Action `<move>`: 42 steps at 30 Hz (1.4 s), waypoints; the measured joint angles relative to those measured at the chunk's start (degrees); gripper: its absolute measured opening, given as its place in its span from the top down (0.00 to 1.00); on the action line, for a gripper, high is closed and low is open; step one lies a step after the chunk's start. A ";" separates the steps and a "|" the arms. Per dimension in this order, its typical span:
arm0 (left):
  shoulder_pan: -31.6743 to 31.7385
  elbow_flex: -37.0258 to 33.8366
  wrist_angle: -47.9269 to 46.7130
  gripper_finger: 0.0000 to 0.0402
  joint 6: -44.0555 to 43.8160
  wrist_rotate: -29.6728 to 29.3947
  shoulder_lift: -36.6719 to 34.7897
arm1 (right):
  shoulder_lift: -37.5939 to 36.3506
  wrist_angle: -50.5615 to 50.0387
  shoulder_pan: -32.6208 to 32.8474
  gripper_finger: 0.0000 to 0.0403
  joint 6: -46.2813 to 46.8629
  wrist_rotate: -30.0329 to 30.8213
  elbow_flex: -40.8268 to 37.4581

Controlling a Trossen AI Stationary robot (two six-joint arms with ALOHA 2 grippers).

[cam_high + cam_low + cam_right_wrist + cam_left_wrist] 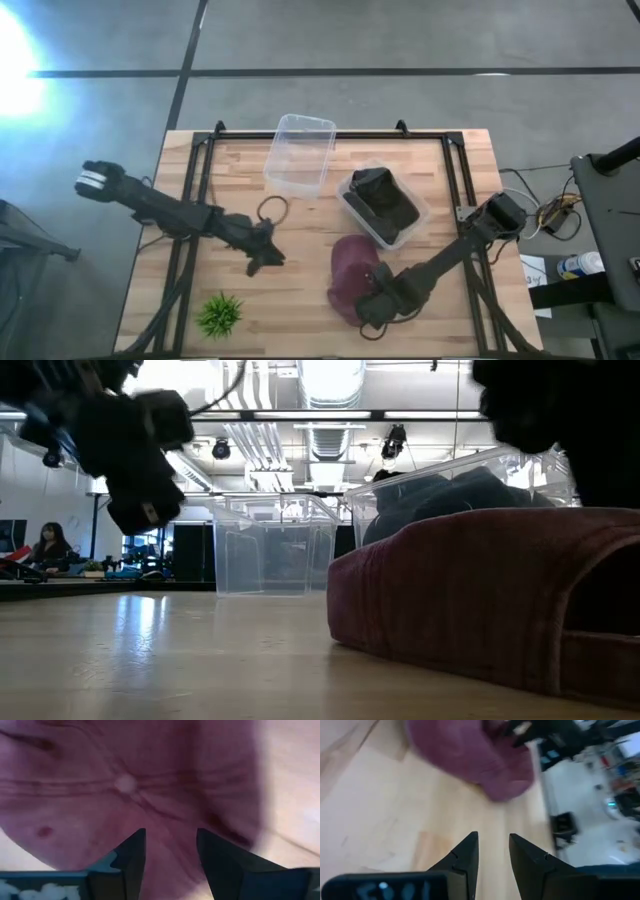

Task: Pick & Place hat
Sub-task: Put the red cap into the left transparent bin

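A maroon cap [348,272] lies on the wooden table, near the near edge and right of the middle; in the low view the cap [470,590] rests on its rim. My right gripper [376,300] is open at the cap's near right side. In its wrist view the right gripper [170,837] points at the crown, close to the top button [125,783]. My left gripper [266,262] is open and holds nothing, left of the cap. Its wrist view shows the left gripper [493,840] above bare wood, with the cap [470,755] farther off. My right gripper is open and comes down on the cap's crown [170,805] from above. The fingers [132,847] stand over the cloth near the button. Whether their tips touch the cap, I cannot tell.
A clear tub [382,205] holding a dark cap stands just beyond the maroon cap. An empty clear tub [300,152] stands by the far edge. A loop of the left arm's cable shows near the left gripper and a green plant [220,314] sits at the near left. A black frame [205,150] edges the table.
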 joint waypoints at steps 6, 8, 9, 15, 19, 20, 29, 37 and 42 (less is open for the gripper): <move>-0.02 4.38 0.49 0.74 -0.27 -1.16 11.30 | 4.72 17.69 -3.11 0.58 -2.94 1.27 -4.10; -0.13 5.58 0.45 0.74 -0.32 -1.20 13.49 | 7.13 24.65 -4.15 0.58 -6.91 0.70 -3.44; -0.14 6.18 0.55 0.74 -0.32 -1.17 14.41 | 8.20 27.70 -4.65 0.58 -9.81 -0.23 -2.82; -0.54 7.70 0.64 0.74 -0.39 -0.74 15.30 | 12.55 30.09 -5.55 0.58 -28.53 -9.24 4.47; -0.59 7.30 0.54 0.74 -0.41 -0.74 14.01 | 10.71 19.78 -3.43 0.58 -32.02 -5.44 8.41; -0.59 7.30 0.71 0.74 -0.37 -0.79 13.78 | 9.44 16.82 -2.64 0.58 -32.03 -2.71 9.10; -0.21 7.53 2.29 0.74 4.47 -8.50 14.38 | 3.70 8.28 -2.15 0.58 -14.22 13.87 8.27; 0.99 7.28 2.47 0.74 7.12 -9.69 15.89 | 12.32 19.09 -8.30 0.58 -11.63 10.46 7.23; 1.03 7.16 -0.08 0.74 6.89 -8.44 16.41 | 15.45 21.53 -10.28 0.58 -20.98 6.40 8.90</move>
